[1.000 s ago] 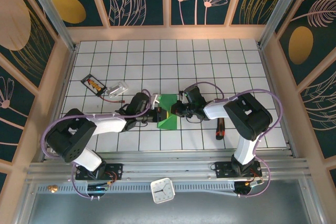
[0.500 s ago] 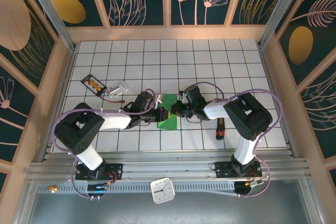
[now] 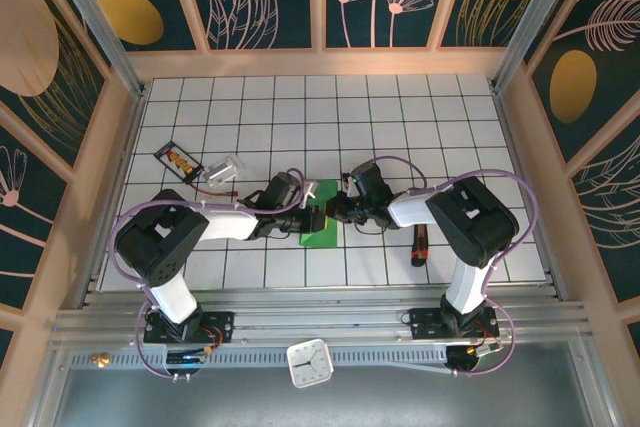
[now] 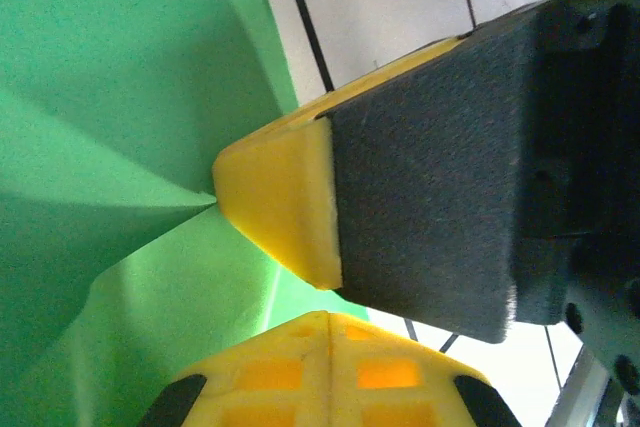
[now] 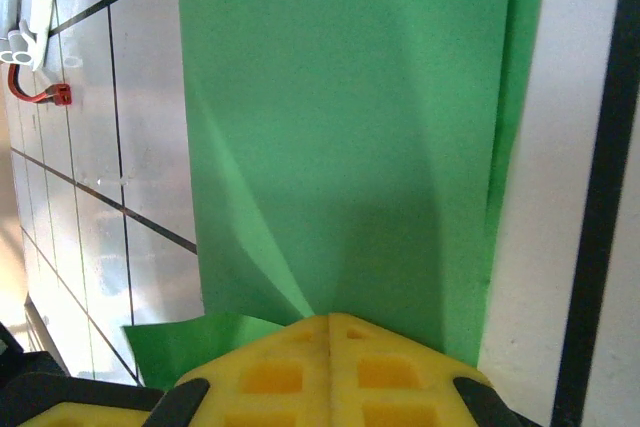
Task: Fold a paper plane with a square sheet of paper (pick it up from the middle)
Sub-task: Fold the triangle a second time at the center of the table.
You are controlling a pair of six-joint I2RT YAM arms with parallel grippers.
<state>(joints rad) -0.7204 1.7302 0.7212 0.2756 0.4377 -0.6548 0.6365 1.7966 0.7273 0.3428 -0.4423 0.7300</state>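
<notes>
Green and creased, the square sheet of paper (image 3: pixel 320 236) lies mid-table. Its long axis seems to run near to far, though the hands cover its middle. The left hand (image 3: pixel 313 217) and right hand (image 3: pixel 334 212) meet over it, both closed tight. The right pinches a raised crease and the left's tips rest against the paper. White-tiled table (image 3: pixel 400 117) stretches beyond.

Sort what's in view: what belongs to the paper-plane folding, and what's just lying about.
In the job: partly folded green paper sheet; left gripper, shut, at the paper; right gripper, pinching it.
Lying about: black packet; clear part with red wire; red-and-black tool; clock on the near rail.
</notes>
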